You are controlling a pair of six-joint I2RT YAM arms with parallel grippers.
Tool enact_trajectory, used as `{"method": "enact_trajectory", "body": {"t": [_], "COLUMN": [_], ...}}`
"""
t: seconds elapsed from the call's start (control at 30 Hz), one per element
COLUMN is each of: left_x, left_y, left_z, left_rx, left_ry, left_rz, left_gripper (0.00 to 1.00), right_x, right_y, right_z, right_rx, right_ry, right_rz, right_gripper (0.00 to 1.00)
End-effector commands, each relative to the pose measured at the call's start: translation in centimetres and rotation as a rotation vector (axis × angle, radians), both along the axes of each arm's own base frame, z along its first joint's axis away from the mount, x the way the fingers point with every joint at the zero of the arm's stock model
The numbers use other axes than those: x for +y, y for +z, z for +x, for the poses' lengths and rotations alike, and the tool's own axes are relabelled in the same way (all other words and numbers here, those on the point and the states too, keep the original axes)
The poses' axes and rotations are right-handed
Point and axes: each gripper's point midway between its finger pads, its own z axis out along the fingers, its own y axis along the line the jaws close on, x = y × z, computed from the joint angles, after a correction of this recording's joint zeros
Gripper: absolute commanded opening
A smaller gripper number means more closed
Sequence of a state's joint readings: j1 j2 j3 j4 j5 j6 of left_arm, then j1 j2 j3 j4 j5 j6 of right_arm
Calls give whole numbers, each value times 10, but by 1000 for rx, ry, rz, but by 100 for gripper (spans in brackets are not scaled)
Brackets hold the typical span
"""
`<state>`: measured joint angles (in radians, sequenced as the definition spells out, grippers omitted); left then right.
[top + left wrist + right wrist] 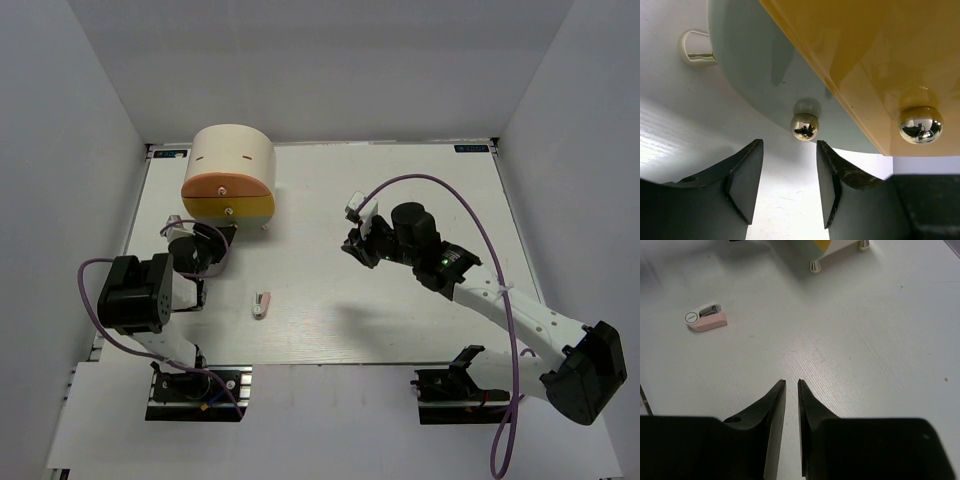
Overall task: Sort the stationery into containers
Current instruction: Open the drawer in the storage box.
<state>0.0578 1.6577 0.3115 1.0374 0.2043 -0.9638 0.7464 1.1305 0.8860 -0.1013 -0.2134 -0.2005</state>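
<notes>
The cream cylindrical box (235,155) stands at the back left with an orange drawer (228,187) over a yellow drawer (243,208). In the left wrist view a pale blue-grey drawer (755,65) lies under the yellow one (875,55). My left gripper (789,145) is open and empty, with that drawer's shiny knob (804,125) just ahead of its fingertips. It also shows in the top view (212,240). A stubby white-pink piece (262,304) lies on the table and shows in the right wrist view (706,320). My right gripper (791,384) hovers empty, its jaws nearly closed. No highlighters or sticks are in view.
The yellow drawer's knob (920,125) is to the right of my left gripper. The box stands on small feet (814,266). White walls ring the white table (400,310). My right gripper (358,246) is over the middle of the table.
</notes>
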Motion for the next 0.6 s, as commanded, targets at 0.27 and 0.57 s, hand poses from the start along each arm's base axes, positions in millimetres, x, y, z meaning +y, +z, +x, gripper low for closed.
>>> {"method": "enact_trajectory", "body": {"t": [0.27, 0.57], "left_x": [-4, -5], "left_y": [26, 28], "left_z": [17, 22], "left_rx": [-136, -166], "left_ry": [-28, -24], "left_rz": [-39, -63], "left_gripper": [55, 55], "right_x": [5, 8], "right_y": [1, -3], "right_z": [1, 0], "right_rx": [-15, -12], "right_ry": [24, 36], "right_rz": [6, -3], "right_gripper": [22, 22]}}
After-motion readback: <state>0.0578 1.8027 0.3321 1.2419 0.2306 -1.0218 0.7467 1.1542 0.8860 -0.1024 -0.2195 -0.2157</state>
